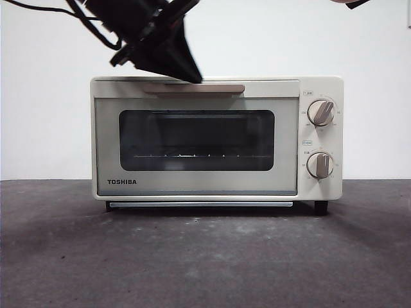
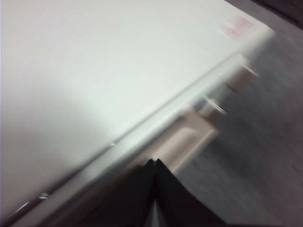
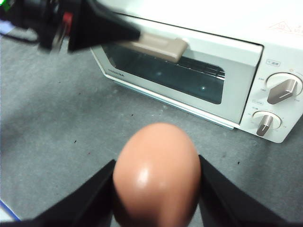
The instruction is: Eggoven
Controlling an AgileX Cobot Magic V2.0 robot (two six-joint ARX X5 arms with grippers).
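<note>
The cream TOSHIBA toaster oven [image 1: 196,138] stands in the middle of the table with its door closed. My left gripper [image 1: 192,76] is shut, with its tip at the beige handle [image 1: 192,88] on top of the door. The left wrist view shows its jaws [image 2: 155,163] together at the handle [image 2: 189,137], blurred. The right wrist view shows the same gripper [image 3: 135,34] at the handle [image 3: 161,47]. My right gripper [image 3: 156,189] is shut on the orange-brown egg [image 3: 156,172] and holds it above the table in front of the oven [image 3: 199,71].
Two knobs [image 1: 320,113] sit on the oven's right side. The grey table [image 1: 205,256] stretches in front of the oven. A black tip of the other arm [image 1: 356,3] shows at the top right corner.
</note>
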